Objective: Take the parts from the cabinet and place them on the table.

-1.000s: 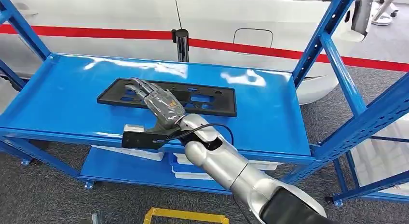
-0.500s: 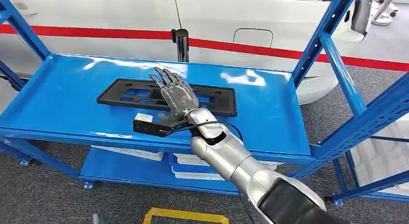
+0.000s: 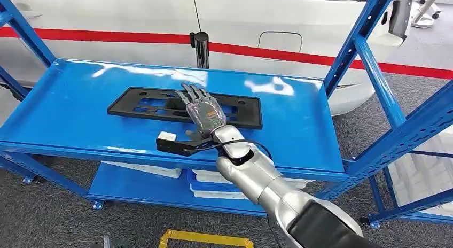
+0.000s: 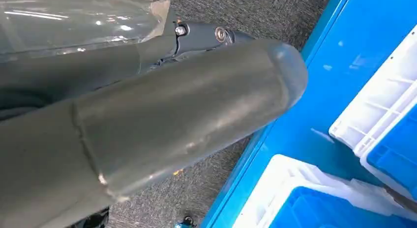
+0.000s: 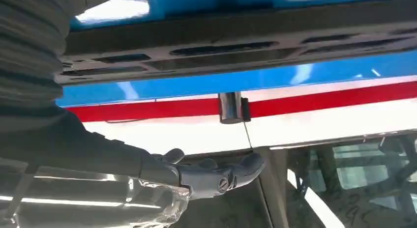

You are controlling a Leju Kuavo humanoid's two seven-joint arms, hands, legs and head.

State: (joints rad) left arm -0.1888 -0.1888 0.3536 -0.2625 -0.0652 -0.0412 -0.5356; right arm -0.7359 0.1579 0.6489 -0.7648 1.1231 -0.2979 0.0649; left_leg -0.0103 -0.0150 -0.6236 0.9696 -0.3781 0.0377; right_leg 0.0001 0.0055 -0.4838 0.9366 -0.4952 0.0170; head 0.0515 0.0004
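So from my head cam I've got the right hand (image 3: 204, 110) stretched out flat over the top shelf (image 3: 64, 109) of the blue cabinet, fingers (image 3: 193, 93) spread a bit and straight, holding nothing, palm down over the middle of the black plastic part (image 3: 139, 105). I can't tell whether the fingers are actually touching it. That part is a long flat panel with slots cut through it, lying across the centre of the shelf, closer to the far edge than the near one. The wrist camera bracket (image 3: 173, 146) sticks out left of the silver forearm, above the near lip of the shelf. On the lower shelf there are white bins (image 3: 208, 190) with blue inside, peeking out under the near edge. My left wrist cam shows the left hand (image 4: 147, 120) as a big grey thumb close up, hanging by those same bins (image 4: 388, 120) over grey carpet, and honestly I can't tell if it's closed or spread. A white car body with a red stripe (image 3: 299, 56) sits behind the cabinet.
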